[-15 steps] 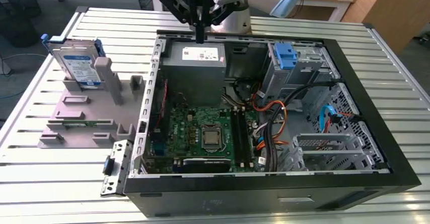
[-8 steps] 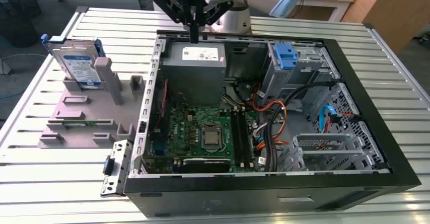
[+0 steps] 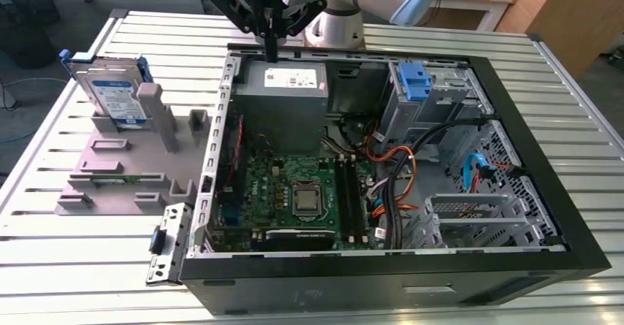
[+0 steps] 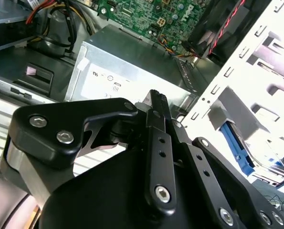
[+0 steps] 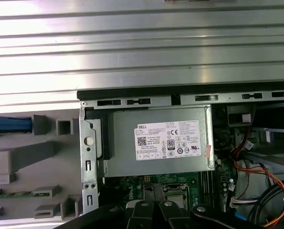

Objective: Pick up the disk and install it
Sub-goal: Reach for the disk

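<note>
1. The pick-up is, I judge, not yet begun: the tool (image 3: 271,51) hangs over the power supply (image 3: 283,91) at the far edge of the open computer case (image 3: 390,285), pressed together and holding nothing
2. The disk (image 3: 114,91) stands upright in the grey holder (image 3: 117,171) on the counter (image 3: 58,266), at the exterior view's left of the case, well apart from the tool
3. To take it, I think the tool must go over to the holder and spread around the disk
4. I count one disk, one tool, one case, one power supply

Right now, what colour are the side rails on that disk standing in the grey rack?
Blue, on the silver-grey disk; clearest in the exterior view.
</note>
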Robot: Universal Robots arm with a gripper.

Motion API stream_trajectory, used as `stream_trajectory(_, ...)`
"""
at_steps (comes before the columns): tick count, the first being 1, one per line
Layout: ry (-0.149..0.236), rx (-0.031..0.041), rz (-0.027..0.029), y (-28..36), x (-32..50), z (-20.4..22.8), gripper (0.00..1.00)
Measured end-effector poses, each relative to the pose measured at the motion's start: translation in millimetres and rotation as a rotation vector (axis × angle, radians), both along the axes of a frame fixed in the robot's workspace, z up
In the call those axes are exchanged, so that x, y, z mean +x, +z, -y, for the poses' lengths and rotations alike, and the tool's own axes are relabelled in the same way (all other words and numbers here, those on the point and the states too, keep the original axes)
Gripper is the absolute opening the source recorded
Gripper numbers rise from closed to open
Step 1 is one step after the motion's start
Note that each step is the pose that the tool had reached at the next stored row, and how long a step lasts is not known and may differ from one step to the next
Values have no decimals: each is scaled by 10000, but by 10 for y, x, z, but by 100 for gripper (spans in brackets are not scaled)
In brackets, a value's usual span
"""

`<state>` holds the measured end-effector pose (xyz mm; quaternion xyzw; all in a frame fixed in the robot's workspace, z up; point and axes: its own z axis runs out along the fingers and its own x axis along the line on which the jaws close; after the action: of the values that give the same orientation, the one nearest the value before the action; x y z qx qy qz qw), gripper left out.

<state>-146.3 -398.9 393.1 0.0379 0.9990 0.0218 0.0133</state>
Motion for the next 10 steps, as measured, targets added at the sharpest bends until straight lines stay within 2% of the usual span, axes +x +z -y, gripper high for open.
stream_trajectory(10, -1, -1, -1, 0, -9, 0, 11)
